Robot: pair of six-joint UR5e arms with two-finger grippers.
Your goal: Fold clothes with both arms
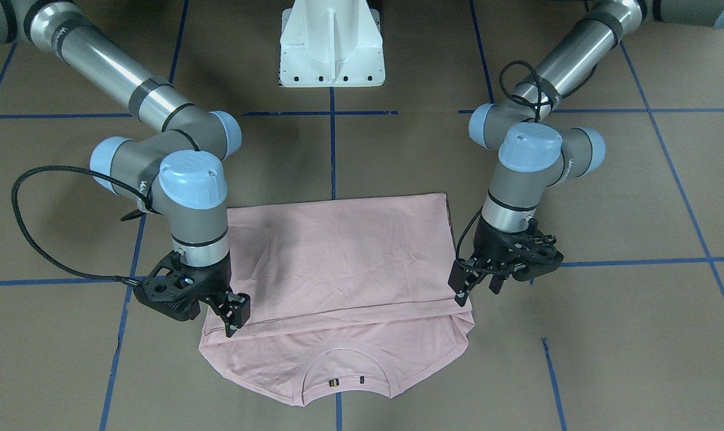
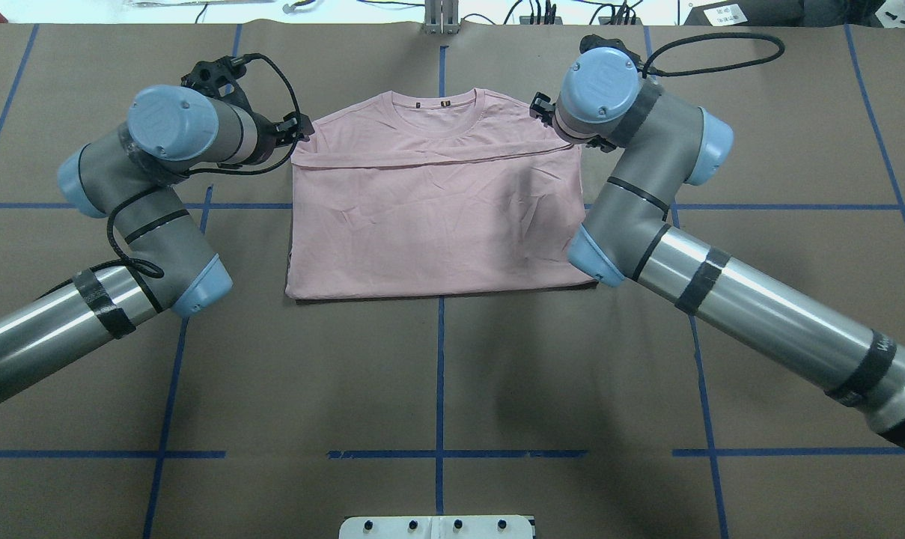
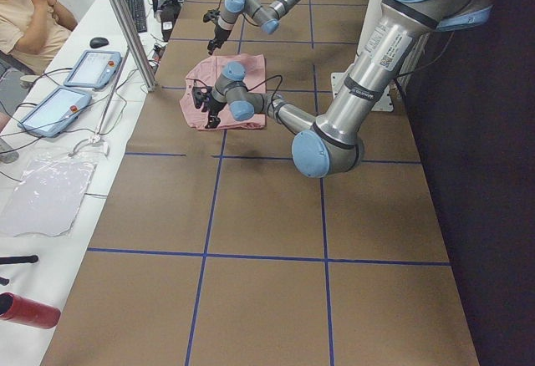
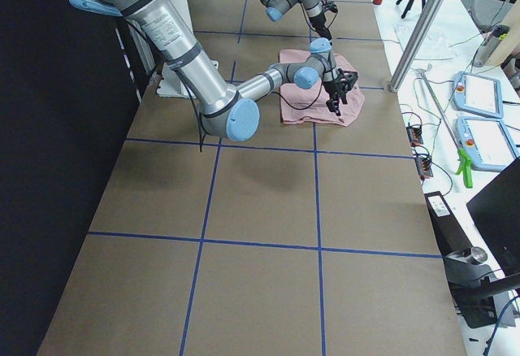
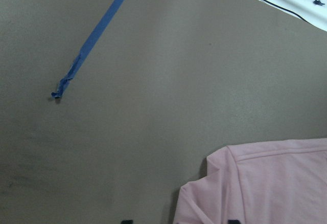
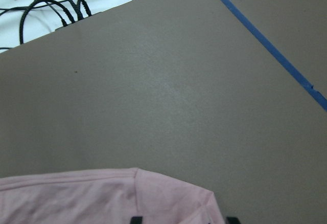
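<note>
T-shirt (image 1: pixel 338 251) lies folded on the table (image 1: pixel 607 335), collar (image 1: pixel 347 371) peeking out; left gripper (image 1: pixel 476 290) and right gripper (image 1: pixel 235 317) both hang wide open at its corners.

The T-shirt (image 1: pixel 338 257) lies flat in the middle of the table (image 1: pixel 607 335), in front of the pedestal base (image 1: pixel 332 48), with its collar (image 1: pixel 347 365) at the end farthest from the robot. The half nearer the robot is folded over onto the other, and its free edge lies just short of the collar. The left end effector (image 1: pixel 475 286) hangs at the left corner of that upper layer, and the right end effector (image 1: pixel 236 314) at the right corner, the shirt between them
</note>
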